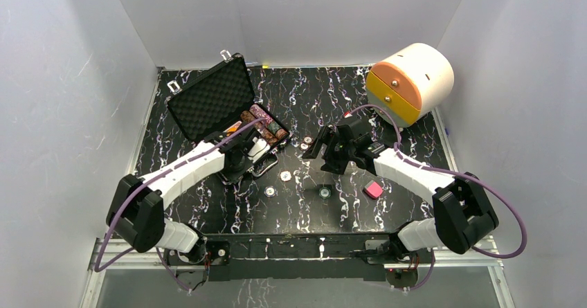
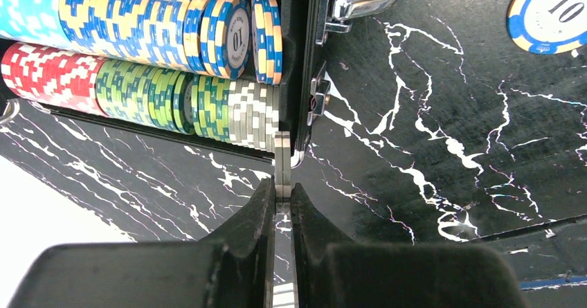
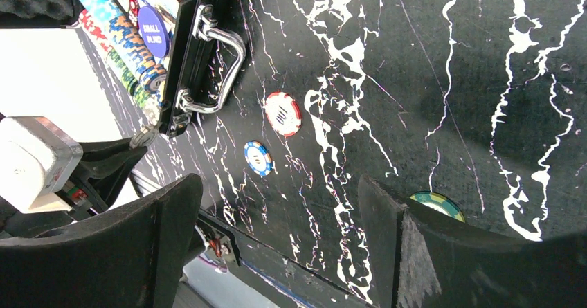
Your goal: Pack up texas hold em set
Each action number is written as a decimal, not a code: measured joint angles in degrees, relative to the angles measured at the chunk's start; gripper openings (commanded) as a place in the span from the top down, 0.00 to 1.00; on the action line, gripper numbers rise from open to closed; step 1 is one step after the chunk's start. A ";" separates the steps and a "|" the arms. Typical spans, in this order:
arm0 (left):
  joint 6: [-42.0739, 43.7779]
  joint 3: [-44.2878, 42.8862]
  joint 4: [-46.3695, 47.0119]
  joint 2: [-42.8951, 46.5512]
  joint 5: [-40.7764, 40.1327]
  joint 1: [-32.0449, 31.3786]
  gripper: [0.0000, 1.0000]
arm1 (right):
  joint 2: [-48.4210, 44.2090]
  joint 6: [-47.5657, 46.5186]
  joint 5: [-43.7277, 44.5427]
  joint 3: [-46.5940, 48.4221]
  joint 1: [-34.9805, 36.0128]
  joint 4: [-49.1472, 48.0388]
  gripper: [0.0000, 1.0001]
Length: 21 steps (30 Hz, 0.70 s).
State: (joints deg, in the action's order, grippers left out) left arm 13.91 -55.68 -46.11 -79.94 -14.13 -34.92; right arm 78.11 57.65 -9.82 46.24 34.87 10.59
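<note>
Our left pincer [image 2: 282, 198] is clamped on a pale grey striped poker chip [image 2: 282, 156], held edge-on, we judge, to slot beside the grey row [image 2: 253, 118] in the open black textured case [image 2: 302, 59]. Our right pincer [image 3: 277, 214] gapes above loose chips [image 3: 283, 113] on the black marbled counter [image 3: 415, 79].
</note>
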 measured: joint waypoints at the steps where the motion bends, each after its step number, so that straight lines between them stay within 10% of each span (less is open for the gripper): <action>1: 0.00 -0.13 -0.07 -0.33 -0.17 0.00 1.00 | 0.00 0.00 0.00 0.00 0.00 0.00 0.09; 21: -0.48 -0.42 1.11 -2.86 -3.19 0.70 1.00 | -0.02 0.00 0.00 0.00 0.00 0.02 0.09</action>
State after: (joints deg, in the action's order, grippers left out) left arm 13.43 -56.10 -44.99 -82.81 -17.32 -34.22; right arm 78.08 57.65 -9.82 46.24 34.87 10.61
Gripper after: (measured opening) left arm 0.054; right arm 0.907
